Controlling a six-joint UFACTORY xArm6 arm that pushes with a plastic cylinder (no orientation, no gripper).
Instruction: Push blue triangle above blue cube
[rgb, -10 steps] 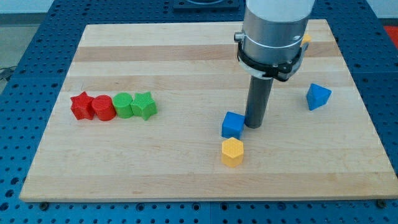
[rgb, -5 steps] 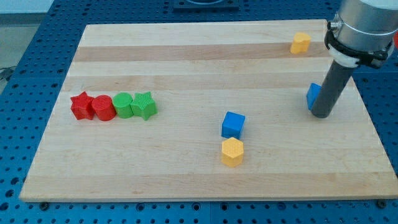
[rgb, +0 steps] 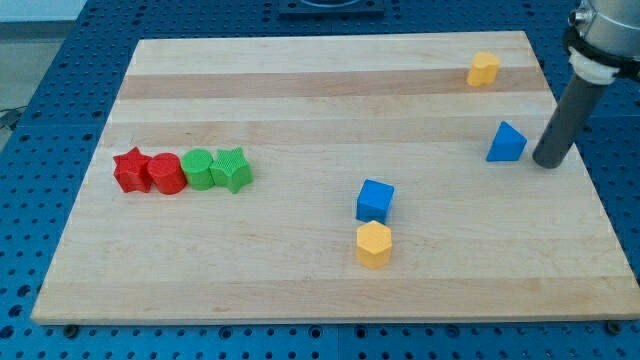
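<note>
The blue triangle (rgb: 507, 142) lies near the view's right edge of the wooden board (rgb: 300, 90). The blue cube (rgb: 375, 200) sits lower and to the left, near the board's middle, with a yellow hexagon block (rgb: 373, 245) just below it. My tip (rgb: 547, 163) rests on the board just to the right of the blue triangle, a small gap apart from it. The rod rises toward the view's top right corner.
A yellow block (rgb: 483, 69) sits near the board's top right. At the left stands a row: a red star (rgb: 131, 169), a red cylinder (rgb: 165, 173), a green cylinder (rgb: 199, 168) and a green star (rgb: 232, 169).
My tip swept from beside the blue cube across to the right, passed in front of the blue triangle, and now stands at its right side. The triangle shifted slightly.
</note>
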